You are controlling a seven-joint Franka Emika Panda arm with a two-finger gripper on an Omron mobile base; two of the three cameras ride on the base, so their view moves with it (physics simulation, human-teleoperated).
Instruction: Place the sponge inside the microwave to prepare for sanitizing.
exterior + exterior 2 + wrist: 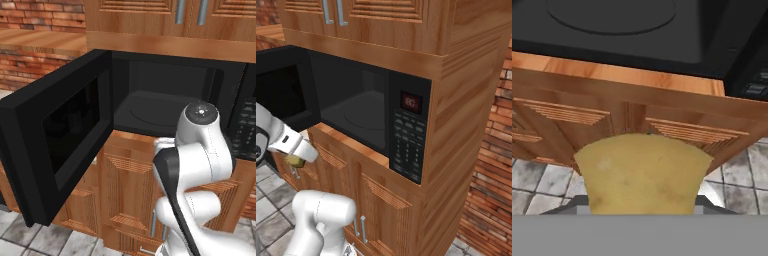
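In the left base view the microwave (165,100) stands open, its door (55,135) swung out to the left with the dark glass facing the camera. The cavity is dark, with a round turntable outline (155,112) on its floor. The arm (192,165) rises in front of the cavity's right half and hides the wooden edge below it. Brick wall (30,65) shows at the far left and cupboard doors (125,190) fill the space under the microwave.

The right base view looks at the same microwave (363,107) from the other side. Here the keypad panel (408,145) and its small red display (411,103) are plain, which the left base view shows only as a sliver at its right edge. The white hand reaches in from the left edge, and a bit of the sponge (296,160) peeks out beneath it, low and in front of the cupboard, below the wooden ledge (351,145) under the cavity. The claw (298,159) itself is mostly covered by the hand. Upper cupboards with metal handles (333,12) sit above, and a brick wall (491,165) stands at the right.

The hand view gives the closest look: the sponge (643,172) fills the lower middle, held in the claw, whose fingertips show on both sides of it. Beyond it lie the cupboard fronts, then the ledge, then the black cavity floor with the turntable ring (612,15) at the top. Grey floor tiles (739,175) show at the lower corners. The sponge is outside the microwave, lower than its opening.
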